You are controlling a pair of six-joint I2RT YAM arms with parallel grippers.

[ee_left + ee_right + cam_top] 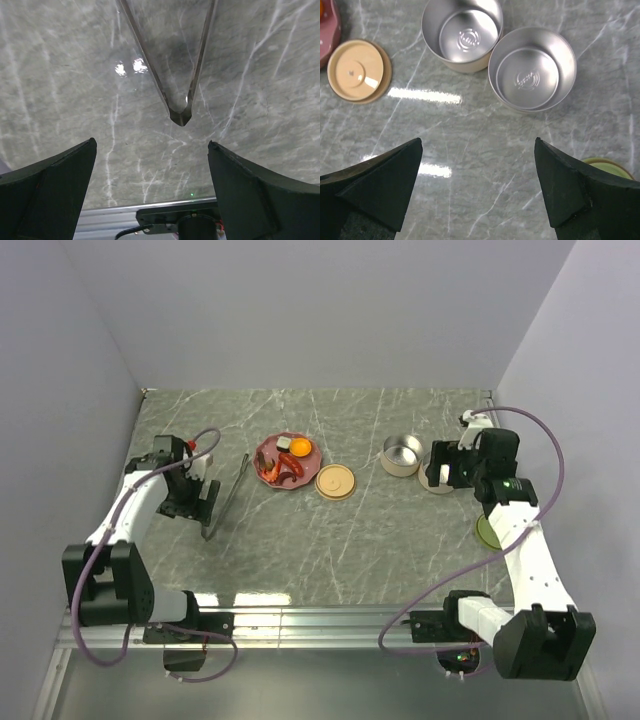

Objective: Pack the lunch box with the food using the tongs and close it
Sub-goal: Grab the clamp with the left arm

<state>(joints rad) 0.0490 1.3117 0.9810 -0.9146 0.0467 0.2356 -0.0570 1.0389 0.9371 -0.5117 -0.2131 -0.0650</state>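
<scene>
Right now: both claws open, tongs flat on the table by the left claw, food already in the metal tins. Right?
No. The food sits on the pink plate; the metal tins are empty, per the right wrist view. Rest holds: left claw and right claw open, tongs flat on the table by the left claw.

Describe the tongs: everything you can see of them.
The tongs are long, thin, shiny grey metal: two slender arms joined in a pointed V. They lie flat on the marble table, left of the pink plate and apart from it. The joined end points toward the near edge, and the arms are spread. Only the table touches them; the open left gripper is near the joined end.
</scene>
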